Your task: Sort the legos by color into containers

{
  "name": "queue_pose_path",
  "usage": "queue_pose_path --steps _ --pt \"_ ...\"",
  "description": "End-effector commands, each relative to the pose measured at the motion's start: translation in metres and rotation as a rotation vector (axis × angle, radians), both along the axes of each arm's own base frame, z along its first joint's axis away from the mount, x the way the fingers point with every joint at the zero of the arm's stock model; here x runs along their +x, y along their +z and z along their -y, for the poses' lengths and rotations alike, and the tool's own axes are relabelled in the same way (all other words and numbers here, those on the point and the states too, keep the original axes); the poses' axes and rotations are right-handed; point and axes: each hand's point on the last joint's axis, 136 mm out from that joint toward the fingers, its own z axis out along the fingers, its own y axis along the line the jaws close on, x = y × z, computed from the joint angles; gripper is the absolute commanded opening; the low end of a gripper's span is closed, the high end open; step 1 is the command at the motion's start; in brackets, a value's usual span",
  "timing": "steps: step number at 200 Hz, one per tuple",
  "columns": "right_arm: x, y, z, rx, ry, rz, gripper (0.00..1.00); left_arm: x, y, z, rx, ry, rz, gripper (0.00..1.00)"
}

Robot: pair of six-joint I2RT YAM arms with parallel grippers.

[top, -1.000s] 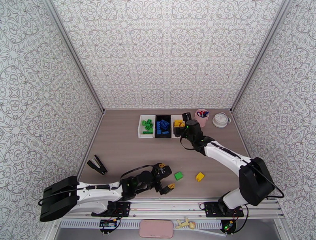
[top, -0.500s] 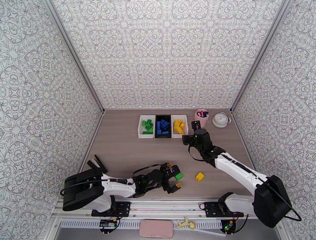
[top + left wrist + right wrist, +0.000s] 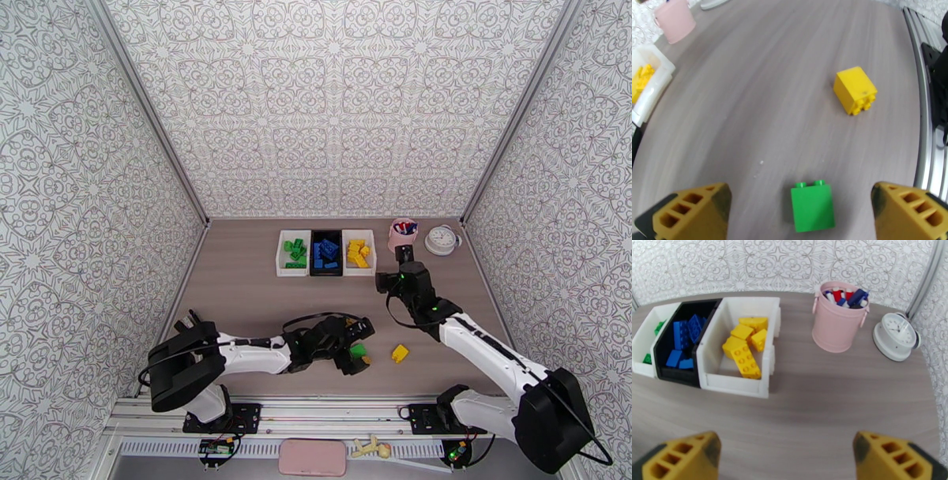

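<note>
My left hand (image 3: 798, 197) is spread open and low over the desk (image 3: 762, 87), with the green brick (image 3: 813, 211) lying between its fingers, touching neither and sitting a little closer to one finger than the other. That offset is my first worry. If I close from here, the nearer finger will probably meet the brick first and shove or spin it before the other arrives, leaving me pinching a corner. Its faces look smooth, and its studs point away from the hand, so a grip taken too high could squirt it out forward. The yellow brick (image 3: 854, 90) lies ahead of this hand and off to one side, apart from the green one. A skidding brick or a careless sweep could knock it toward the rail at the desk's near edge. My right hand (image 3: 784, 455) is also released and holds nothing. Ahead of it are the white bin of yellow bricks (image 3: 735, 387), the black bin (image 3: 676, 376) and the far white bin (image 3: 640, 367), packed side by side. Carrying green across there risks a clash between the two arms. A sloppy drop could also land the brick in the neighbouring black bin.
</note>
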Motion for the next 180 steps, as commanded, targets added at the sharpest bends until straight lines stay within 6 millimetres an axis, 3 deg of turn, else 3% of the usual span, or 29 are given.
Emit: queue_pose_path --steps 1,45,82,112,144,180 --pt "-0.007 -0.002 0.012 -0.009 -0.031 -0.010 0.92 -0.011 -0.025 -0.008 0.129 -0.036 -0.090 0.96" --pt "-0.011 -0.005 0.021 -0.008 -0.048 -0.016 0.92 -0.008 -0.036 -0.008 0.150 -0.007 -0.134 0.87" --pt "-0.012 -0.004 0.023 0.010 -0.052 -0.016 0.92 -0.011 -0.042 -0.005 0.162 -0.034 -0.158 0.66" --pt "-0.013 -0.001 0.024 0.028 -0.054 -0.012 0.92 -0.010 -0.045 -0.006 0.172 -0.033 -0.166 0.42" --pt "-0.017 0.000 0.024 0.030 -0.045 -0.016 0.92 -0.007 -0.045 -0.006 0.174 -0.028 -0.161 0.26" --pt "-0.022 0.004 0.024 0.037 -0.032 -0.010 0.93 -0.001 -0.031 -0.009 0.127 -0.001 -0.126 0.22"
